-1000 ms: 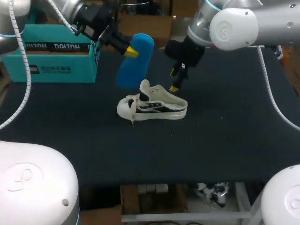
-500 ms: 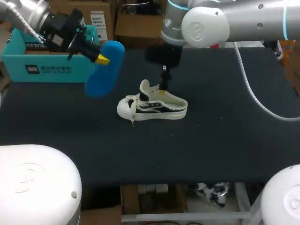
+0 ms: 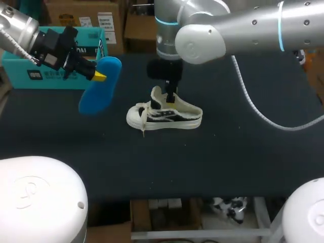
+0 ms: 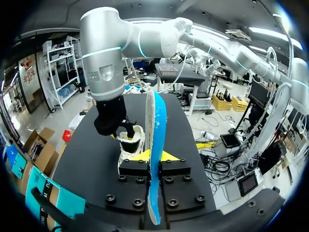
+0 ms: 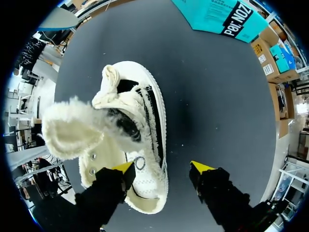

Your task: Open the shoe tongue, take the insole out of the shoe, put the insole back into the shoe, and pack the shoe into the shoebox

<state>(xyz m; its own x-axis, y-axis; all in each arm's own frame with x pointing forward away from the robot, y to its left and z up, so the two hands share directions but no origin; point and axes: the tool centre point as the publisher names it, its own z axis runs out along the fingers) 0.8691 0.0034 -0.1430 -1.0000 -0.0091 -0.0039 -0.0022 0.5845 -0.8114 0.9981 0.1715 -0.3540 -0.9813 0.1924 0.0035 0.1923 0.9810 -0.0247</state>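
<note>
Since the earlier frames the left arm has carried the blue insole (image 3: pixel 97 87) away from the shoe (image 3: pixel 167 115) toward the teal shoebox (image 3: pixel 48 73), and the right arm has swung across and down onto the shoe.

The left end effector (image 3: pixel 97 76) is clamped on the insole, one finger on each flat face. In the left wrist view the insole (image 4: pixel 155 145) stands on edge between the yellow fingertips (image 4: pixel 137 155) and runs out ahead of them. The shoe (image 4: pixel 130 145) lies further ahead, and the shoebox is just behind this end effector in the head view.

The right end effector (image 3: pixel 170 96) hangs at the shoe's opening with its fingers spread wide. In the right wrist view the right end effector (image 5: pixel 161 169) straddles the shoe's side wall near the heel: one fingertip (image 5: pixel 123 167) is over the inside, the other over the dark tabletop (image 5: pixel 212 106) beside it. The shoe (image 5: pixel 140 145) stands upright on its sole, and its fleecy tongue (image 5: pixel 67 133) is folded forward ahead of the fingers.
</note>
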